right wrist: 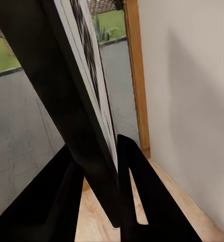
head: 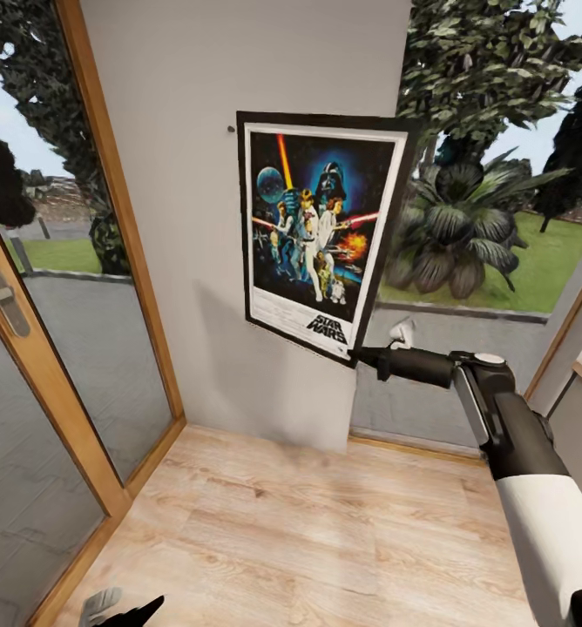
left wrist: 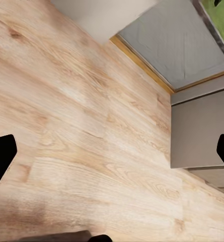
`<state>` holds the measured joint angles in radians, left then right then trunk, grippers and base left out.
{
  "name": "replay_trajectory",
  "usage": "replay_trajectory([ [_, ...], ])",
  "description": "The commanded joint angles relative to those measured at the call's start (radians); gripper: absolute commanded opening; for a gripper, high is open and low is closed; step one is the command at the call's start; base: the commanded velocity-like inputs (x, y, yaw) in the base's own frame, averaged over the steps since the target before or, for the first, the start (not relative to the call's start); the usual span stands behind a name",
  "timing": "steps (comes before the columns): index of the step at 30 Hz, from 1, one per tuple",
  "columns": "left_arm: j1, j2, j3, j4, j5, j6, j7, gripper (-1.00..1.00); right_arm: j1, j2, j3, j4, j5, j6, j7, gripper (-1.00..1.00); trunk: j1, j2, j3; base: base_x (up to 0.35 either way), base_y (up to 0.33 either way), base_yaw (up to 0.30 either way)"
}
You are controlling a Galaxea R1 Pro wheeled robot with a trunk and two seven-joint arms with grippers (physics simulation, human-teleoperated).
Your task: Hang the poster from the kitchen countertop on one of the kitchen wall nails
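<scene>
Black-framed poster (head: 319, 231) pinched at its lower corner by right gripper (head: 366, 356); hanging step; next, hook onto wall nail (head: 231, 130).

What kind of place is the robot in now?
Probably a room corner of a house, beside a garden: a pale wall between tall wood-framed glass panes, wood floor, and trees outside. The right gripper holds the poster clear of the wall.
</scene>
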<state>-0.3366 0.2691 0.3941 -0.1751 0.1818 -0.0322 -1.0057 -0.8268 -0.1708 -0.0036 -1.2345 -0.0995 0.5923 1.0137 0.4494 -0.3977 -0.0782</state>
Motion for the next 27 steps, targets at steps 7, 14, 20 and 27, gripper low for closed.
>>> replay_trajectory([
  [7,-0.001,0.007,-0.004,0.002,0.005,-0.004,-0.002,1.00,-0.153,0.019,0.066,0.054,-0.006,0.156,0.006,-1.00,0.001,-0.002,-0.002,0.000,0.000,0.000],
  [14,-0.001,0.008,-0.004,0.019,0.005,-0.007,-0.002,1.00,-0.325,0.087,0.175,0.183,-0.013,0.247,0.008,-1.00,0.001,-0.002,-0.002,0.000,0.000,0.000],
  [20,-0.001,0.009,-0.005,0.020,0.005,-0.008,-0.002,1.00,-0.356,0.144,0.188,0.273,-0.016,0.245,0.008,-1.00,0.001,-0.002,-0.002,0.127,0.000,0.000],
  [27,-0.001,0.011,-0.005,0.020,0.004,-0.008,-0.002,1.00,-0.352,0.151,0.186,0.276,-0.018,0.153,0.007,-1.00,0.001,-0.002,-0.002,0.215,0.000,0.000],
])
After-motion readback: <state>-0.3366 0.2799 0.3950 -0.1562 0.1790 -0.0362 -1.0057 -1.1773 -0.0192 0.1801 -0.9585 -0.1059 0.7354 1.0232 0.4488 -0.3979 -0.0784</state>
